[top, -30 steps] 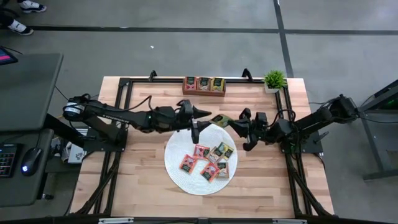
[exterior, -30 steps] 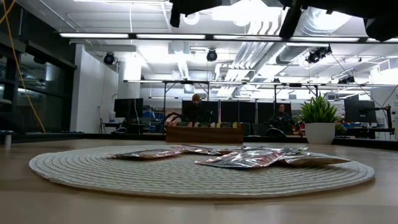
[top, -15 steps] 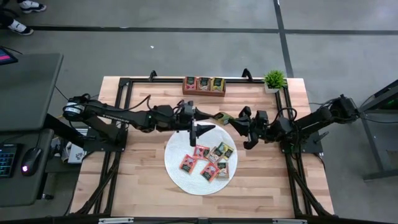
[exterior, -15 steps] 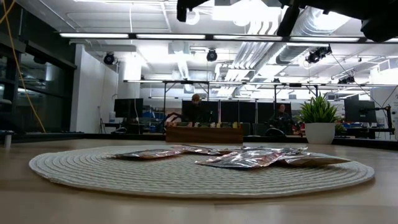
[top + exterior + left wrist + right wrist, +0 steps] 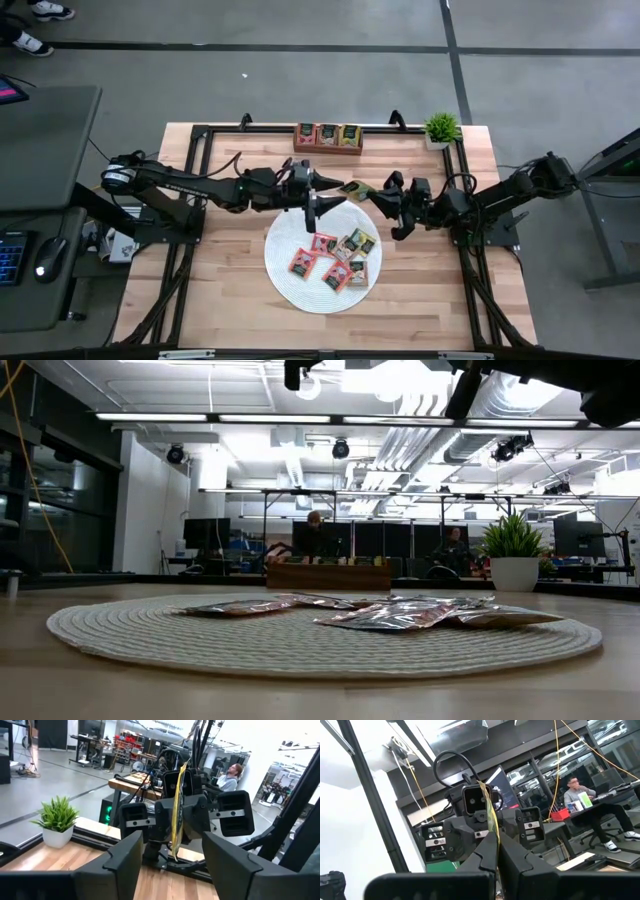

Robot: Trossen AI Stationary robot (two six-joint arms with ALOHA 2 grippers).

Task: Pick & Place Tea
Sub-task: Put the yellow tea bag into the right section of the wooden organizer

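My right gripper (image 5: 372, 193) is shut on a yellow-green tea packet (image 5: 352, 187), held in the air over the far edge of the round white mat (image 5: 300, 235). My left gripper (image 5: 335, 191) is open and faces it. Its two fingers (image 5: 125, 862) stand on either side of the packet's free end (image 5: 177, 805) without touching it. Several red, orange and green tea packets (image 5: 335, 262) lie flat on the mat. More packets sit in the brown wooden tray (image 5: 328, 137) at the table's far edge. My right gripper pinches the packet between its two shut fingers at the packet's end nearest the table's right side (image 5: 492, 831). The fingers come level from the table's right. The packet sticks out past the fingertips toward my left gripper, lifted clear of the mat.
A small potted plant (image 5: 440, 128) stands at the far right corner. A black frame (image 5: 200, 180) runs around the wooden table. People sit at desks in the room behind, seen past the tray in the low view (image 5: 328, 575).
My left gripper has turned about its wrist, so its two fingers now stand on either side of the packet's free end. My right gripper and the packet have kept still.
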